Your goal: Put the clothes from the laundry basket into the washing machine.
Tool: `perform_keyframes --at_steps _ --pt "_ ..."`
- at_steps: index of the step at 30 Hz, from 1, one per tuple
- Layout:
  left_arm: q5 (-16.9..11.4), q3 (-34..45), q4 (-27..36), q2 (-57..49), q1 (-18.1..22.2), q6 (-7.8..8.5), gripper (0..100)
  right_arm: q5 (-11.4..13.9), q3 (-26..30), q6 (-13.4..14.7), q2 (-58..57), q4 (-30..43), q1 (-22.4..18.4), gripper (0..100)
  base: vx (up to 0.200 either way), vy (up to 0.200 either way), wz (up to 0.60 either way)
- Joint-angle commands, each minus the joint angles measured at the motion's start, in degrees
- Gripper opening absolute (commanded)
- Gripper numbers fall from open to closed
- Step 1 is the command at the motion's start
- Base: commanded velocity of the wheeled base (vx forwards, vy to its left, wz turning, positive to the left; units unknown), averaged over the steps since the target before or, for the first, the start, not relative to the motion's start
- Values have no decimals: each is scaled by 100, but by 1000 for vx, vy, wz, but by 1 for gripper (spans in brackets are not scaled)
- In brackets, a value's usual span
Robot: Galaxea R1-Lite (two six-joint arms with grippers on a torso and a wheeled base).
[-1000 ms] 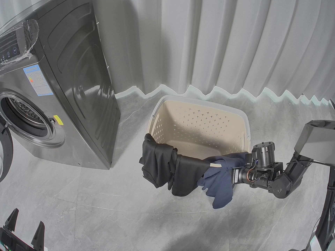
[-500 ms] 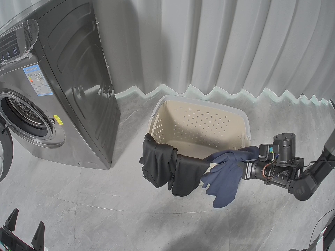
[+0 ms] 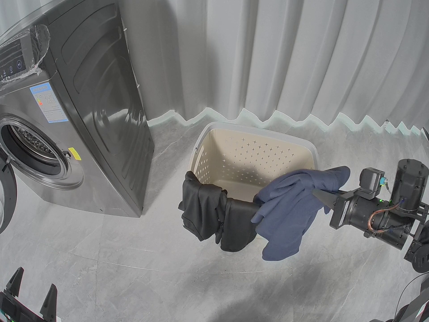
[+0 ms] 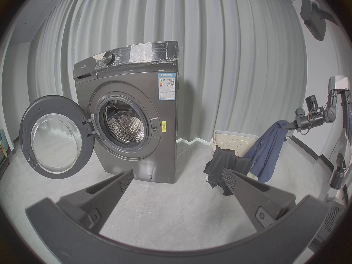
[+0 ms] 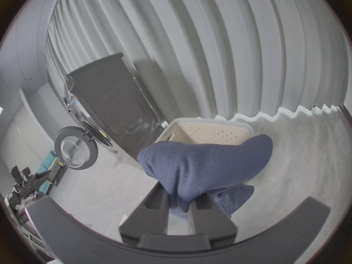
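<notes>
Right of centre, the right hand (image 3: 321, 196) pinches the navy garment (image 3: 286, 206), seemingly limp and light, by a bunched fold; lower left, the left hand (image 3: 35, 280) gapes wide.

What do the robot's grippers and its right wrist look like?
The left gripper has two dark grey wedge-shaped fingers with textured pads. The right gripper has similar dark fingers, on a black cylindrical wrist with thin orange cables.

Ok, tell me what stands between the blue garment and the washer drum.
The black garment does. The right hand holds the blue garment over the rim of the laundry basket, and the door of the washing machine stands open. The black garment draped on that rim hangs beside it, lower.
</notes>
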Motion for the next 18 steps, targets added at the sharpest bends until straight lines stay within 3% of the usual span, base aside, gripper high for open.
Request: perform_keyframes --at_steps 1,15,18 --pt "8 92 1 -86 0 3 100 16 173 -10 -627 -176 96 0 0 0 0" --pt "-10 92 1 -86 0 38 100 175 138 -89 -777 -677 281 0 0 0 0" --pt "-19 92 -7 -86 9 30 100 183 85 -221 -706 -686 298 0 0 0 0"
